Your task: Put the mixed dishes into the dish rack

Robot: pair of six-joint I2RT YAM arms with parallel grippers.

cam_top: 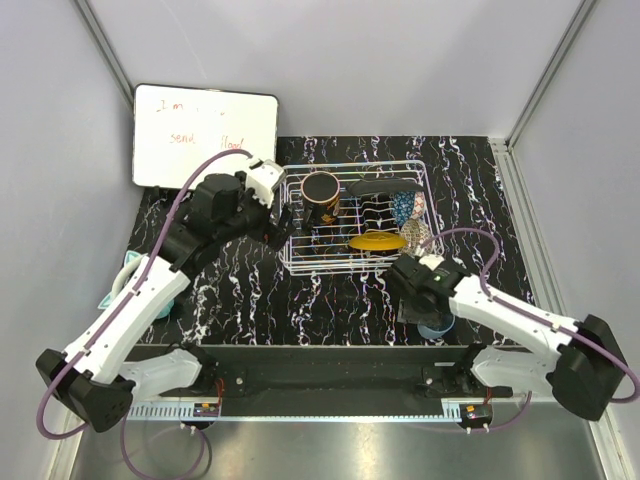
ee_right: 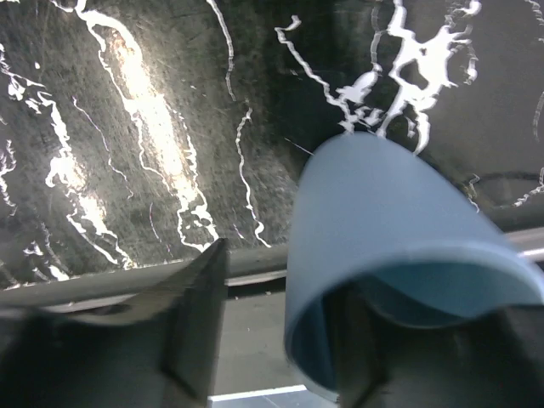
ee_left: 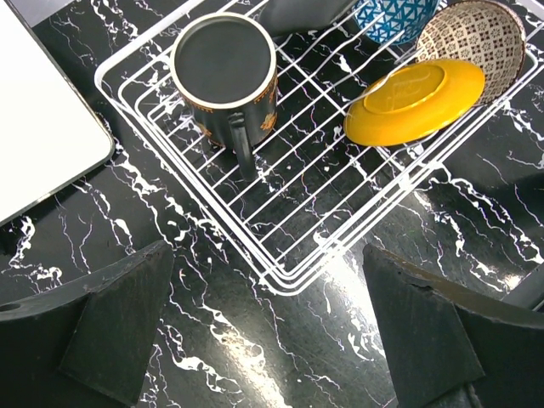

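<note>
Evidently the light-blue cup [ee_right: 382, 212] is outside the dish rack [ee_left: 306, 195]. It stands upright, mouth toward the wrist camera, close to the near edge of the marbled table [ee_right: 102, 127] and short of the rack's front rail.

The right gripper [ee_right: 276, 327] has one finger [ee_right: 195, 323] outside the cup wall, with a sliver of gap showing. A dark shape inside the mouth may be the other finger. Whether the jaws have bitten on the wall I cannot tell.

That is the first risk. A pinch on a thin, curved rim could let the cup swivel or slip, and this close to the edge it could roll off the table.

The second risk is the landing. The rack's right side is crowded:
- The yellow round plate [ee_left: 416, 102] slants across the front.
- The beige patterned bowl [ee_left: 476, 34] sits behind it.
- The blue patterned bowl [ee_left: 395, 17] sits behind it too.
- The dark rectangular plate [cam_top: 375, 186] stands further back.

A low approach from that side could clip the plate and knock it out of the rack.

The open wires lie near the black mug [ee_left: 225, 72]. However, the left gripper [ee_left: 268, 289] hangs over that front corner with its jaws spread wide on nothing, so the two arms could meet there.
</note>
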